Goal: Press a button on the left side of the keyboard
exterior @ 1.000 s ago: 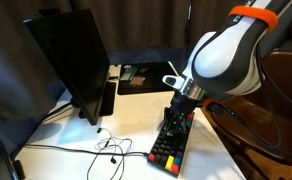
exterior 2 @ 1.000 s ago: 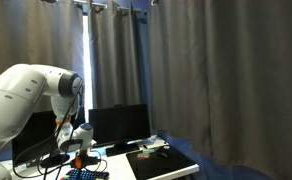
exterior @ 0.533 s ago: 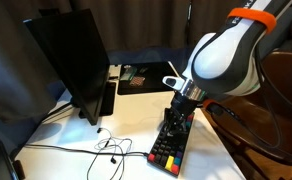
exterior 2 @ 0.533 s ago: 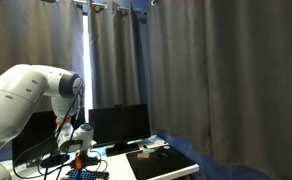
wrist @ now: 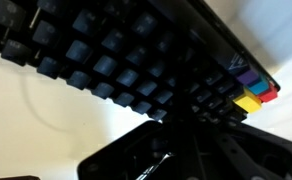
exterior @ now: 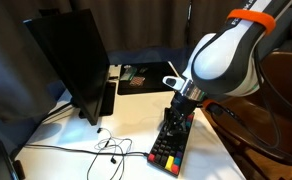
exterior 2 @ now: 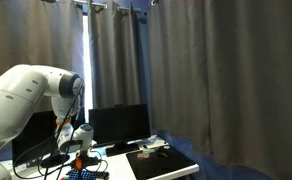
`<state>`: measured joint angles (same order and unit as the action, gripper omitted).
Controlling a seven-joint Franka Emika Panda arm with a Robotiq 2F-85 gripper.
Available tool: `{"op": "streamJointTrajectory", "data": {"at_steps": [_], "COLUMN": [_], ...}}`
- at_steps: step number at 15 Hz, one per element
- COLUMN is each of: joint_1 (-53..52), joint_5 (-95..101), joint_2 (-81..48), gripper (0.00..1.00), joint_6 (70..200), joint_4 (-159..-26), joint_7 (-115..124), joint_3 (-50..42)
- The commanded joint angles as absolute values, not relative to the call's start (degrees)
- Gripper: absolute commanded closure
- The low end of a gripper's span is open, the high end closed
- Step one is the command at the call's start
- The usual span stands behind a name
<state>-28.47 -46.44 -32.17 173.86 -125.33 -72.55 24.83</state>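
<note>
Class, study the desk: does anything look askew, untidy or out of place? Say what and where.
The keyboard sits off to one side of the monitor, near the edge of the table, rather than in front of it. A thin loose cable lies tangled on the tabletop.

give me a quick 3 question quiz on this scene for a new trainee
1. True or false: the end effector is over the black keyboard.
2. What stands on the white table away from the keyboard? A) a dark monitor B) a kettle C) a printer
3. Fill in: in the wrist view, the coloured keys sit at the picture's ___ side.
Key: 1 true; 2 A; 3 right.
</note>
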Motion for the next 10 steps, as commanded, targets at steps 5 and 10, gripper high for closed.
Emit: {"op": "streamJointTrajectory", "data": {"at_steps": [5,10], "joint_1": [-28.9,-30.0], "joint_5": [-45.7,-45.0], "joint_2": [-33.2,-33.0], "gripper": [1.00,1.00], "joint_6": [174.7,174.7], "joint_4": [-125.0,-125.4], "joint_7": [-72.9,-72.0], "joint_3": [23.9,22.6]}}
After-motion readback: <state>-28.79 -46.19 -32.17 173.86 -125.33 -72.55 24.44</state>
